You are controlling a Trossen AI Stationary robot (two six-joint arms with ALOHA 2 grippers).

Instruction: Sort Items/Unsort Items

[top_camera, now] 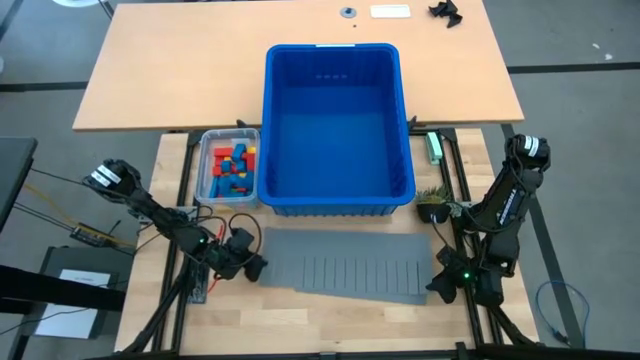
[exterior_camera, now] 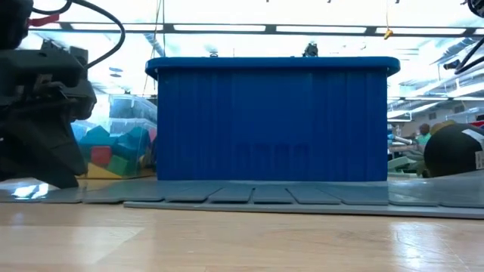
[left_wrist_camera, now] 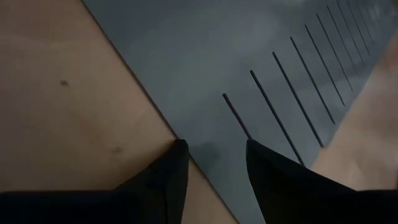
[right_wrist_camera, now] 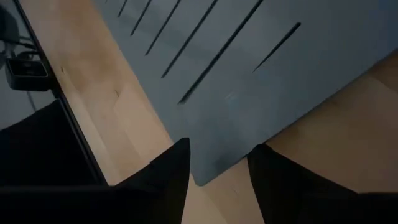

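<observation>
- Items (top_camera: pixel 231 168), the small red, yellow, green and blue blocks, sit heaped in a clear tub (top_camera: pixel 207 180) touching the outer wall of the large blue bin (top_camera: pixel 338 128), well beyond the left gripper (top_camera: pixel 252 264) and far across from the right gripper (top_camera: pixel 441 284).
- Both grippers are low over the grey slotted divider sheets (top_camera: pixel 345 268), one at each end, so the step in hand looks like taking up a divider rather than handling blocks yet.
- Left gripper: its fingers (left_wrist_camera: pixel 168 180) stand spread, with the sheet's slanted edge running into the gap between them; nothing is pinched.
- Right gripper: its fingers (right_wrist_camera: pixel 171 177) are likewise parted, with the sheet's corner lying between them and not gripped.
- To do this well, I judge each gripper should push further forward so the edge sits deep between the fingers before closing; a thin flat sheet slips out of a shallow tip hold.
- Closing both ends together and lifting evenly should keep the sheet from bowing or twisting.
- Two sheets seem to overlap, so check that only one is caught.
- Blue bin stands just ahead of both grippers, its floor bare.
</observation>
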